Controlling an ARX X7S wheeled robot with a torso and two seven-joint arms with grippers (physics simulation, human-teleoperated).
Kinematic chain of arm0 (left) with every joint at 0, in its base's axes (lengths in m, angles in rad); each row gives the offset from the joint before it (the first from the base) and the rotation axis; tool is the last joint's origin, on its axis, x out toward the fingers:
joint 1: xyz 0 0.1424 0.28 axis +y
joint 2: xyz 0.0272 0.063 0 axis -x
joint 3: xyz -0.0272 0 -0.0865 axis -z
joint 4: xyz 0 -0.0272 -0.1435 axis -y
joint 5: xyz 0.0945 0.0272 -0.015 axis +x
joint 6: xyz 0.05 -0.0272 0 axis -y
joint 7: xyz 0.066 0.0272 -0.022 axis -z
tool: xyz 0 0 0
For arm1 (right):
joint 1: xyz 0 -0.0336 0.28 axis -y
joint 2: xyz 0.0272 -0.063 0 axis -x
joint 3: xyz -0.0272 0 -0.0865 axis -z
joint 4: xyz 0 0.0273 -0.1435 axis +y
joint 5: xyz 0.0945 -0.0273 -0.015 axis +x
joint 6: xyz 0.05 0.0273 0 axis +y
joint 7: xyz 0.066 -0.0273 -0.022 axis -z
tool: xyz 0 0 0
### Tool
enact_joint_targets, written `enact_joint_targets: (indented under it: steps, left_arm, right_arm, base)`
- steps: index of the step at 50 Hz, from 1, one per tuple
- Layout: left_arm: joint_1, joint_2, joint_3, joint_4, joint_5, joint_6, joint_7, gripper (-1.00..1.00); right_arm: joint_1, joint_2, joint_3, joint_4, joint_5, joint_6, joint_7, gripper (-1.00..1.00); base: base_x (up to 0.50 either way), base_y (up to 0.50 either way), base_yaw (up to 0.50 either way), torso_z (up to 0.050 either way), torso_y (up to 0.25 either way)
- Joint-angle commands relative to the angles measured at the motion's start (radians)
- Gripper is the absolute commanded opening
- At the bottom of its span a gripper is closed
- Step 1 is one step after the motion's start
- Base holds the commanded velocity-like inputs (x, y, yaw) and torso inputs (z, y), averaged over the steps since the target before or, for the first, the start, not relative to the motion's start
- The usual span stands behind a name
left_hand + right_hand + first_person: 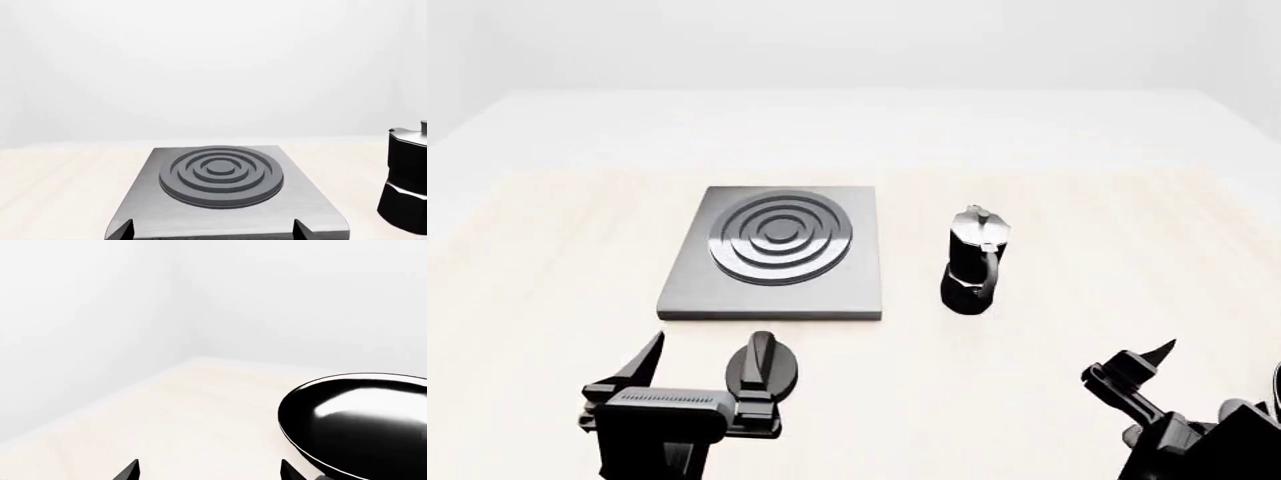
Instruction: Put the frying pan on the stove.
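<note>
The frying pan [360, 425], glossy black with a shiny inside, shows mainly in the right wrist view, lying on the table just beside and ahead of my open, empty right gripper [210, 471]. Its handle is out of view. In the head view the right gripper [1132, 365] is at the lower right. The stove [777, 255], a grey square plate with dark ring burner, lies left of centre. My left gripper [701, 372] is open and empty just in front of the stove [220, 175], with both fingertips [123, 231] at its near edge.
A black-and-silver moka pot [974, 260] stands right of the stove and also shows in the left wrist view [405, 175]. A small round black knob [758, 362] sits by the left gripper's inner side. The pale table [1068, 150] stretches beyond.
</note>
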Motion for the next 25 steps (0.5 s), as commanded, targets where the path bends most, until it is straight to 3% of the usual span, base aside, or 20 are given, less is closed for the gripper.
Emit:
enact_joint_targets:
  steps: [1,25]
  left_arm:
    - [-0.001,-0.008,0.007,-0.008,-0.006,0.007,-0.011,1.00]
    - [-0.007,-0.019,0.019,-0.012,-0.015,0.011,-0.022,1.00]
  right_arm:
    - [-0.035,0.003,0.023,0.031,0.031,-0.067,0.030,1.00]
    - [-0.016,0.009,0.008,0.036,0.043,-0.053,0.132,1.00]
  base:
    - [0.00,0.00,0.00,0.000,0.000]
    - [0.00,0.00,0.00,0.000,0.000]
